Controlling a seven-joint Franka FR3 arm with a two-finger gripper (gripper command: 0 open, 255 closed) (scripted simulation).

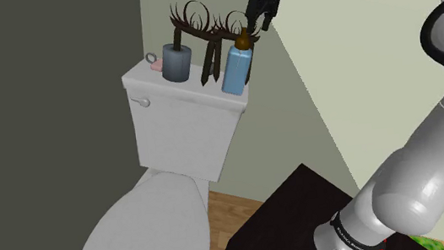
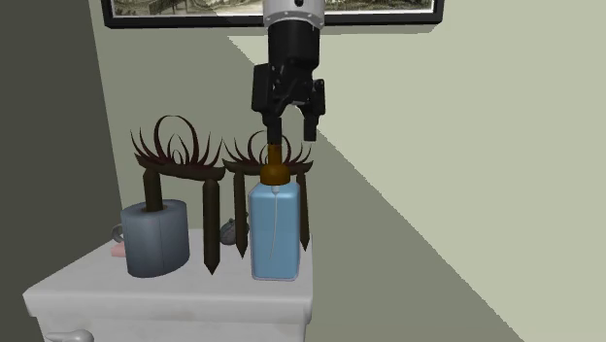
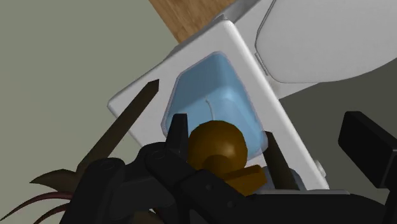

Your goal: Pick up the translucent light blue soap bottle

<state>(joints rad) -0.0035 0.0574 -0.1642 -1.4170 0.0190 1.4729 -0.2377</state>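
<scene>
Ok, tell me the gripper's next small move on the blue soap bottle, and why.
Probably lower straight down a little. The gripper hangs open over the soap bottle, its fingers either side of the brown pump top, not yet clasping it and too high for the blue body.

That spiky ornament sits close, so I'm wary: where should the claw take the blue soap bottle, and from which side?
Probably the brown pump top of the soap bottle, from straight above. The bottle stands upright on the toilet tank, its top free, while the ornament's legs stand close beside its body. The claw hangs open over the top.
</scene>
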